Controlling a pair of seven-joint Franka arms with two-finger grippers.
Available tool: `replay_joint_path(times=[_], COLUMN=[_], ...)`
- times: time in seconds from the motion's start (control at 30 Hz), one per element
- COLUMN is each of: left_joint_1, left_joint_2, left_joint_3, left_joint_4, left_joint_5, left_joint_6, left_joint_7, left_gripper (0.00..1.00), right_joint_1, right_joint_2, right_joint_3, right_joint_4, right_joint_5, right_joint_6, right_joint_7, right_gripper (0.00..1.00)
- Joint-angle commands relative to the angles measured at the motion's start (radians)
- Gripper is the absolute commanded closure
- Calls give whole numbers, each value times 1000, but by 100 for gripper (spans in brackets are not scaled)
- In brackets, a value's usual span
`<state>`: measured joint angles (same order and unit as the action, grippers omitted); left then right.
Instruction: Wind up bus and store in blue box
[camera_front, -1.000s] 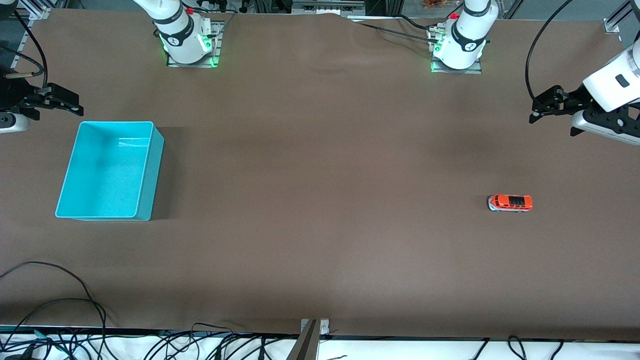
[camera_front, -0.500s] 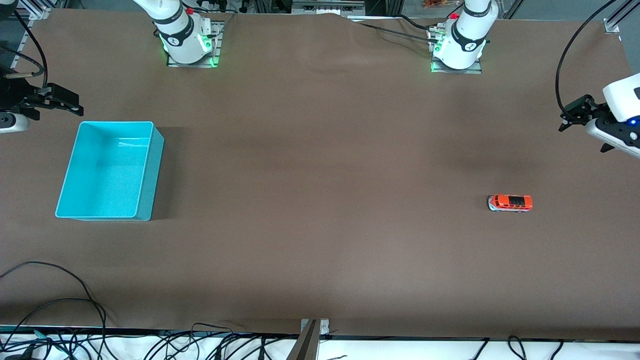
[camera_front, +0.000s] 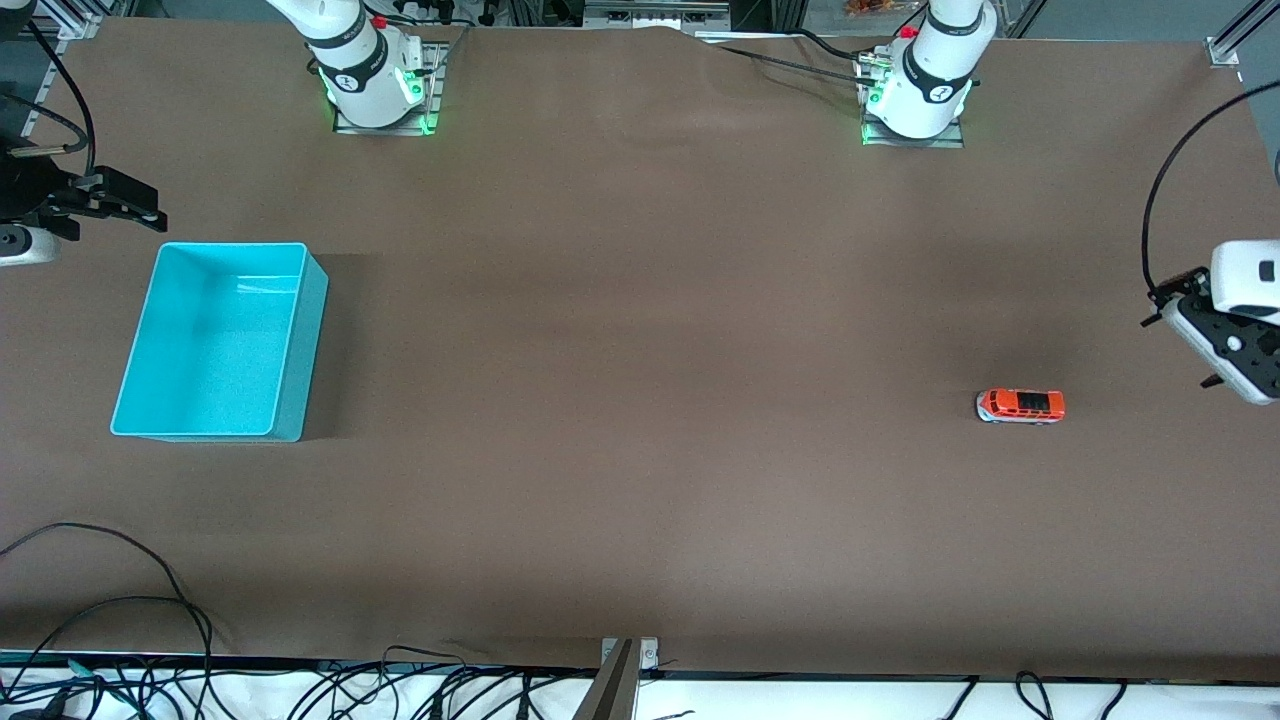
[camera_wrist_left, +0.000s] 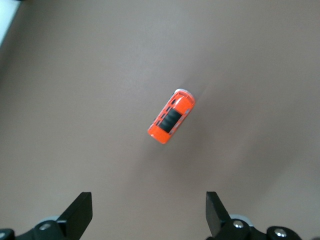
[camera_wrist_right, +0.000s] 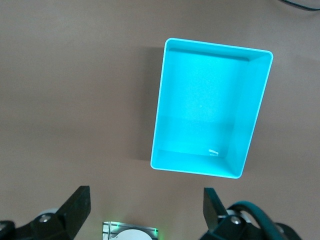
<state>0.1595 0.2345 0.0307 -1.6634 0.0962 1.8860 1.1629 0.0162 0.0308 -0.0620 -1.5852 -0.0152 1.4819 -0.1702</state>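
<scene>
Brown table (camera_front: 640, 400), blue box (camera_front: 215, 340) sits empty, bus (camera_front: 1020, 405) well apart. Left gripper (camera_wrist_left: 148, 212) hangs wide open above the bus; right gripper (camera_wrist_right: 145, 210) wide open over the box, holding nothing.

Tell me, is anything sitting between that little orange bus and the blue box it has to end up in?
Nothing visible. The bus sits on the table toward the left arm's end, the blue box toward the right arm's end, with only brown surface between them. The left gripper, jaws open, hangs above the bus.
</scene>
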Motion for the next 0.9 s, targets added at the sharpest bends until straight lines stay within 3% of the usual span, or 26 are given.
replay_joint_path(times=[0.0, 0.07, 0.33, 0.63, 0.87], left_joint_1=[40, 46, 46, 48, 48], left_joint_2=[103, 155, 192, 195, 239], left_joint_3=[-12, -17, -37, -48, -74], left_joint_4=[30, 30, -12, -189, -217], left_joint_5=[-24, -24, -42, -76, -81], left_joint_6=[88, 114, 127, 338, 420], left_joint_7=[179, 257, 307, 431, 520], left_gripper=[0, 0, 0, 0, 0], right_joint_1=[1, 2, 2, 2, 2], right_joint_2=[8, 8, 8, 8, 8], right_joint_3=[2, 2, 2, 2, 2], right_joint_4=[24, 24, 24, 24, 22], right_joint_5=[-2, -2, -2, -3, -3], right_joint_6=[-8, -6, -8, -8, -8], right_joint_7=[9, 9, 9, 9, 9], right_gripper=[0, 0, 0, 0, 0])
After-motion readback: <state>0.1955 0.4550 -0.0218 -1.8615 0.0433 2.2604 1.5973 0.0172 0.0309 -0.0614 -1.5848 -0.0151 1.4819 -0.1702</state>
